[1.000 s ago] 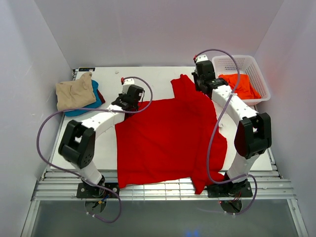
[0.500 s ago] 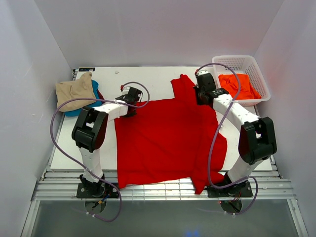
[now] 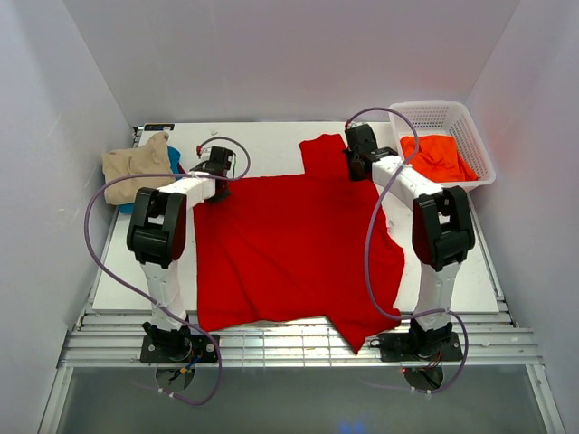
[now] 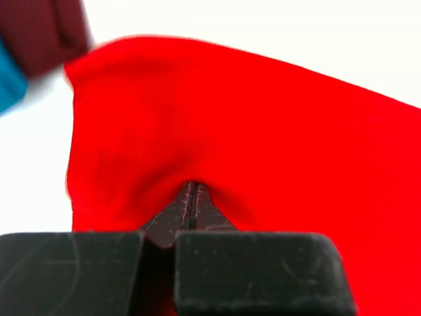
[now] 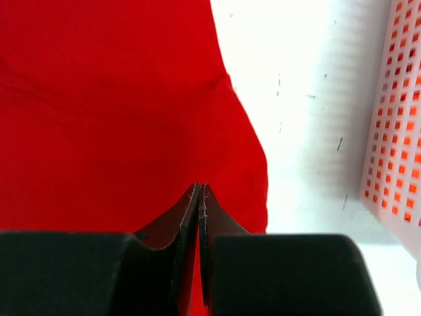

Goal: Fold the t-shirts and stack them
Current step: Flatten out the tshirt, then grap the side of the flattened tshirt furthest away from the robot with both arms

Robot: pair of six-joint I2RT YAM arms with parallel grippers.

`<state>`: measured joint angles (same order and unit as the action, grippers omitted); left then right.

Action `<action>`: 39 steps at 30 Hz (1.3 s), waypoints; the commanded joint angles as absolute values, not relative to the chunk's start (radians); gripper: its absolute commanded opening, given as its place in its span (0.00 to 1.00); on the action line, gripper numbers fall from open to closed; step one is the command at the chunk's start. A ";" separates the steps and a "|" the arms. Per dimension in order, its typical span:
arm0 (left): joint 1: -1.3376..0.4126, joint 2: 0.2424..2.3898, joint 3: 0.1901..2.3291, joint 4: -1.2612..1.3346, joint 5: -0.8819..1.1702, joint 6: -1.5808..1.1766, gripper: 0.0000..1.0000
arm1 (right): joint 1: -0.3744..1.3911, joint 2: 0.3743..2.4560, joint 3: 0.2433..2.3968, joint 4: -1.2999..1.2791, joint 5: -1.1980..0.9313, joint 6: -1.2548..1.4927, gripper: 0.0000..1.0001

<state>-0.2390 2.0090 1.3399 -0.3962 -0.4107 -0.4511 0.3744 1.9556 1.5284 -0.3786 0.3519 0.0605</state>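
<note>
A bright red t-shirt [image 3: 289, 244] lies spread over the middle of the white table, its near side and a sleeve hanging over the near edge. My left gripper [image 3: 217, 167] is shut on the shirt's far left corner; the cloth bunches round its tips in the left wrist view [image 4: 191, 191]. My right gripper [image 3: 360, 155] is shut on the shirt's far right part beside a sleeve; red cloth [image 5: 131, 118] runs between its closed tips [image 5: 200, 191]. A tan shirt [image 3: 136, 167] lies on teal [image 3: 174, 161] and dark red shirts at the far left. An orange shirt [image 3: 439, 155] lies in the basket.
A white lattice basket [image 3: 470, 136] stands at the far right corner; its wall shows in the right wrist view [image 5: 395, 131]. White walls close in the table on three sides. Bare table [image 3: 271, 140] shows behind the red shirt and along its left and right sides.
Both grippers have moved away from me and to the left, dragging the red shirt with them. The shirt's far edge now lies farther back and its body has shifted left.
</note>
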 commanded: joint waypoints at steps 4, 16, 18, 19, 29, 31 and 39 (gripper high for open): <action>-0.245 2.082 1.417 -0.394 -0.321 -0.367 0.00 | 0.364 2.104 1.770 -0.387 0.353 0.043 0.18; -0.247 1.953 1.403 -0.281 -0.546 -0.319 0.65 | 0.247 2.387 2.186 -0.426 0.103 0.052 0.82; -0.244 1.977 1.437 -0.272 -0.561 -0.311 0.65 | 0.232 2.405 2.210 -0.420 0.063 0.057 0.83; -0.242 1.989 1.453 -0.273 -0.580 -0.308 0.65 | 0.227 2.420 2.215 -0.419 0.033 0.058 0.83; -0.196 2.140 1.632 -0.334 -0.641 -0.273 0.65 | 0.203 2.506 2.247 -0.391 -0.120 0.067 0.84; -0.176 2.158 1.643 -0.348 -0.634 -0.281 0.65 | 0.201 2.523 2.256 -0.391 -0.132 0.069 0.84; -0.127 2.212 1.664 -0.374 -0.584 -0.310 0.64 | 0.199 2.563 2.287 -0.400 -0.146 0.069 0.84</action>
<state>-0.1360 2.2173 1.6279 -0.3595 -0.5938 -0.2970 0.2031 2.5443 2.2257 -0.4168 -0.1165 0.0628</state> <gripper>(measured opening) 0.645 0.840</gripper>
